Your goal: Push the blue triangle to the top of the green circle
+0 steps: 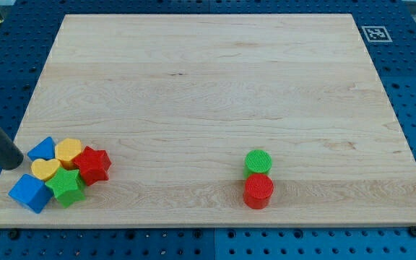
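Observation:
The blue triangle (42, 149) lies near the board's lower left, at the upper left of a tight cluster of blocks. The green circle (258, 161) stands at the lower middle-right, far to the right of the triangle. A red circle (258, 191) touches it just below. My tip (13, 162) is at the view's left, just left of and slightly below the blue triangle, a small gap apart. The dark rod runs up and left out of view.
The cluster also holds a yellow hexagon-like block (68, 152), a yellow heart (45, 170), a red star (93, 164), a green star (67, 186) and a blue cube (29, 192). The wooden board (208, 87) has its left edge close to the cluster.

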